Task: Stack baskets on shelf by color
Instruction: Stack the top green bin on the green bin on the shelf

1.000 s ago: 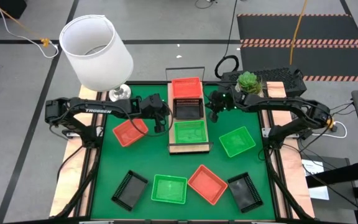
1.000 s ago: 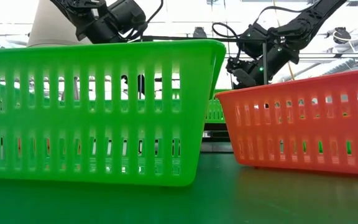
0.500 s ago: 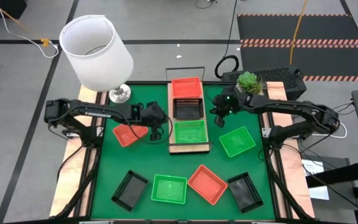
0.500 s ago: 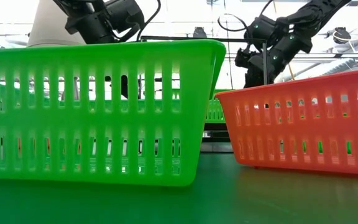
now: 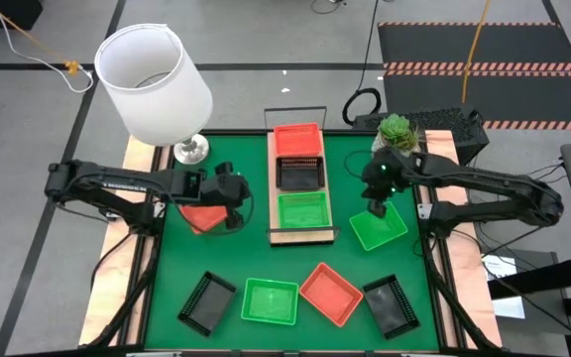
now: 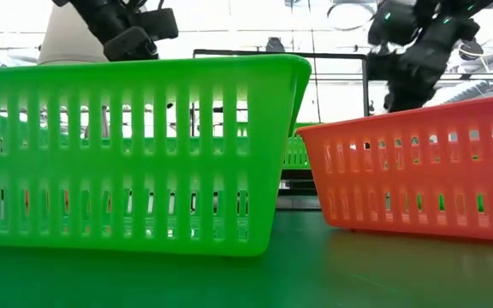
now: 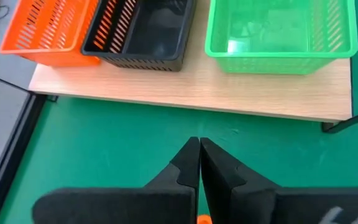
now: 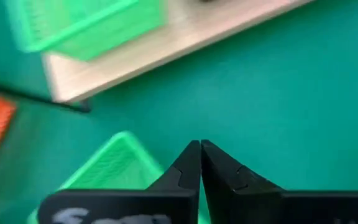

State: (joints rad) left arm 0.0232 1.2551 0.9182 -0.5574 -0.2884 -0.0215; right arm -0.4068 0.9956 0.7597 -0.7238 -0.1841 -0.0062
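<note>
The left gripper [image 5: 234, 213], fingers closed and empty, hangs over the orange-red basket [image 5: 202, 215] at 9 o'clock of the shelf [image 5: 301, 234]; the right gripper [image 5: 376, 210], closed too, over the green basket [image 5: 380, 228] at 3 o'clock

**Camera placement as found**

High view looks straight down on the whole table. Low view sits at mat level, facing across the table, very close to a green basket [image 6: 135, 154] (fills half its picture). Both wrist views look down over the mat toward the shelf [image 7: 191, 96], which the high view shares.
</note>
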